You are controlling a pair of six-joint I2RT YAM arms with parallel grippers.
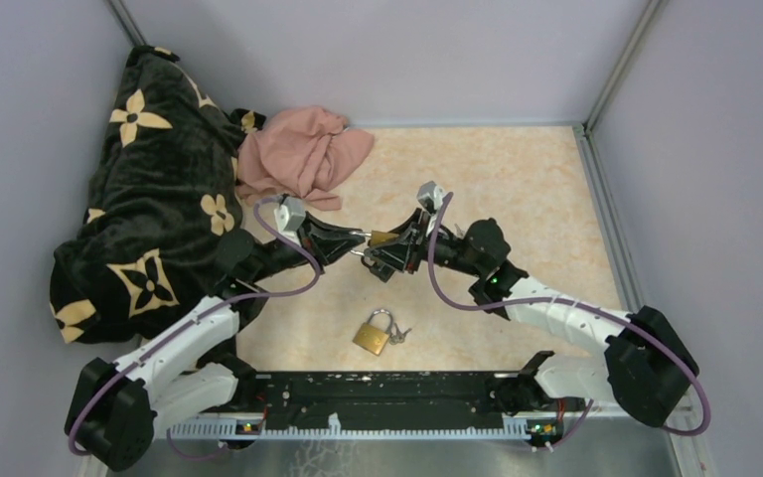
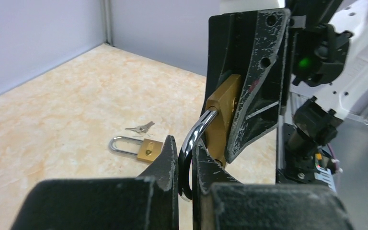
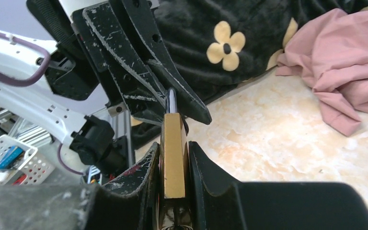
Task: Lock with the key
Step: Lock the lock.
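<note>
The lock (image 1: 381,238) hangs in the air at the middle of the top view, above the table (image 1: 517,199), carried by both arms. The right gripper (image 3: 173,149) comes in from 4 o'clock, and its fingers are pressed flat against the two broad faces of the brass body. The left gripper (image 2: 184,155) comes in from 8 o'clock and is nearly pressed together, pinching the bow of the shackle (image 2: 195,141). One leg of the shackle enters the body. Whether the other leg is seated is hidden by the fingers. No key shows in the keyhole, which faces away in every view.

At 6 o'clock from the held lock, a spare lock (image 1: 373,336) lies flat on the table. The keys (image 1: 398,334) lie just beside it at 3 o'clock, untouched. A blanket (image 1: 149,189) is heaped at 9 o'clock and a pink cloth (image 1: 303,154) at 11 o'clock, both well apart from the work.

This looks like the steadying step: body and shackle are held square to each other, but neither gripper has a key. The next move probably calls for one gripper, likely the right, to let go while the left holds the shackle. The keys are thin and lie flat on the table, so they would need a low, precise pinch.
</note>
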